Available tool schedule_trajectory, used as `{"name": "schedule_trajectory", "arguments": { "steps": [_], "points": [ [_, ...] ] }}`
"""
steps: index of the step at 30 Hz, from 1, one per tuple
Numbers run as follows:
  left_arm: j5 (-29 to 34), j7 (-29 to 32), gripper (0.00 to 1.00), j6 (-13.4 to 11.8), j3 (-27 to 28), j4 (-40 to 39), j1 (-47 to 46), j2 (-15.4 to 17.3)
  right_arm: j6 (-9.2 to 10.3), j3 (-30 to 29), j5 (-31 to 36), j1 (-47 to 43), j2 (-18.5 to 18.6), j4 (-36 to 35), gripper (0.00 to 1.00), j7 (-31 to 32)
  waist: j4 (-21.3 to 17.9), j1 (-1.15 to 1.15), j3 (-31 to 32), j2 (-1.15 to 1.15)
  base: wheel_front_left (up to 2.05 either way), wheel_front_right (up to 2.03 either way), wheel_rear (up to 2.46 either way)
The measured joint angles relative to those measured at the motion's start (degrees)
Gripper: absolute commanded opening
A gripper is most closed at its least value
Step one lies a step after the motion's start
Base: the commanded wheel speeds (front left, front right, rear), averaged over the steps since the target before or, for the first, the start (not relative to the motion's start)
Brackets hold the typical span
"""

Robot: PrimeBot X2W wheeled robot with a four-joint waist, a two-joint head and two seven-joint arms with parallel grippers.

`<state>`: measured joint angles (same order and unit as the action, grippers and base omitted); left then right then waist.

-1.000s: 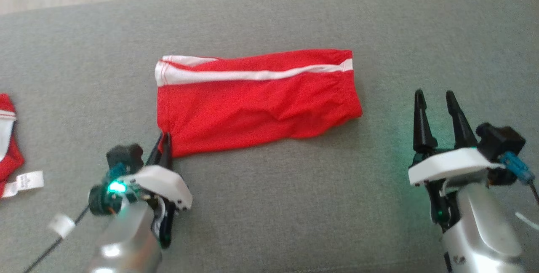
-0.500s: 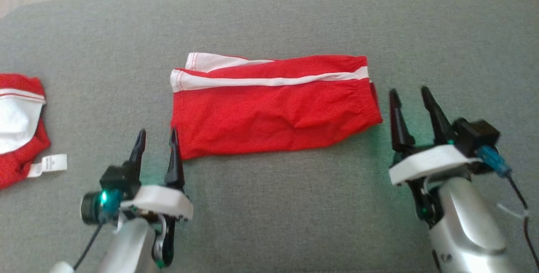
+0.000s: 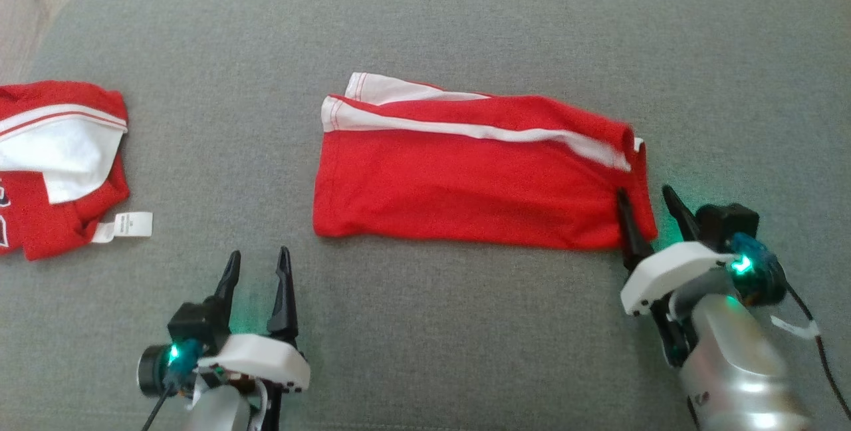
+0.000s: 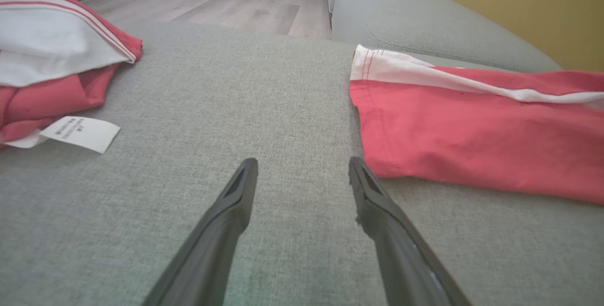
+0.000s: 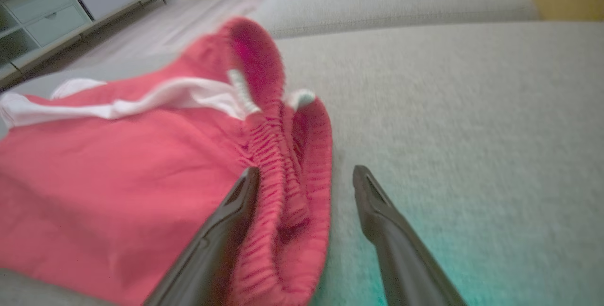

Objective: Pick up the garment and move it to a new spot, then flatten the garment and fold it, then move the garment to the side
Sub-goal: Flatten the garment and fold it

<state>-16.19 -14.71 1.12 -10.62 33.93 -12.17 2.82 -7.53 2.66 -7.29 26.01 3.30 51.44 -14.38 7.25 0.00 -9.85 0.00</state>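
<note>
The grey sofa cushion [image 3: 425, 32] carries the folded red garment [image 3: 465, 185] across its middle, with its long axis running left to right. A second red-and-white garment [image 3: 53, 171] lies at the cushion's left edge, well apart. The right gripper [image 3: 645, 193] is the nearer one. Its fingers stand apart, straddling the elastic waistband end, not yet closed on it. The left gripper [image 3: 258, 253], fingers also apart and holding nothing, sits near the front edge — the garment's left hem lies ahead and to its right, untouched. A white label [image 3: 129, 223] lies beside the second garment.
</note>
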Motion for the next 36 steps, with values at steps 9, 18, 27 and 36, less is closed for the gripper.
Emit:
{"name": "schedule_trajectory", "arguments": {
  "steps": [9,18,27,36],
  "points": [
    [1.7,0.0,1.00,0.8,2.1,-0.6,1.0,-0.2,-0.01,-0.3,-6.5,2.1,-0.2,5.1,0.71,-0.3,-0.2,0.00,-1.1,0.00,0.00,0.00,0.00],
    [1.6,0.0,1.00,0.9,2.8,-1.4,1.0,-0.3,-0.01,-1.5,-13.2,2.0,-0.7,4.5,0.00,-0.5,-1.4,0.00,-0.9,0.00,0.00,0.00,0.00],
    [1.5,0.0,1.00,1.1,2.4,-1.7,2.8,-0.3,-0.01,-11.4,-10.2,-0.8,0.8,-0.1,0.00,-0.3,-3.5,0.00,0.5,0.00,0.00,0.00,0.00],
    [0.2,0.0,1.00,1.4,-1.7,-0.6,4.3,-0.3,0.00,5.2,-22.3,-0.7,0.6,-8.8,0.00,1.7,-4.1,0.00,2.4,0.00,0.00,0.00,0.00]
  ]
}}
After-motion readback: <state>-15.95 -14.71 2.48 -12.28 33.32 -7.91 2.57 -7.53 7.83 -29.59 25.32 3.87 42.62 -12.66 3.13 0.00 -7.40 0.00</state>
